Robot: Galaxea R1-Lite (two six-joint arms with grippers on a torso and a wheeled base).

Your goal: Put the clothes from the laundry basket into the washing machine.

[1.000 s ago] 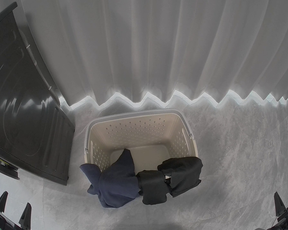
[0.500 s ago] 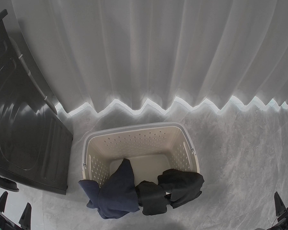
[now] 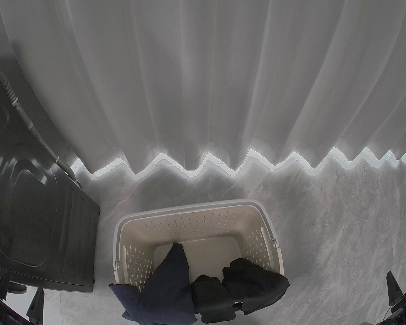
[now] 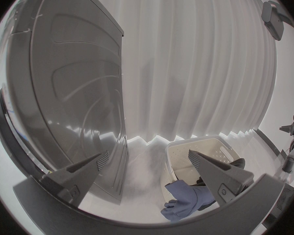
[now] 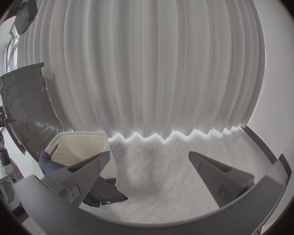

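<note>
Cream plastic laundry basket (image 3: 189,224) stands on the floor before you, just beside the dark washing machine (image 3: 31,204), which is on your left. A navy garment (image 3: 167,280) and a black garment (image 3: 252,285) hang over its near rim. Your left gripper (image 4: 147,153) and right gripper (image 5: 147,154) hold nothing, with jaws wide apart. I judge that the first pick is not yet begun. Next you should lower one gripper onto the draped cloth and pinch a thick fold.
</note>
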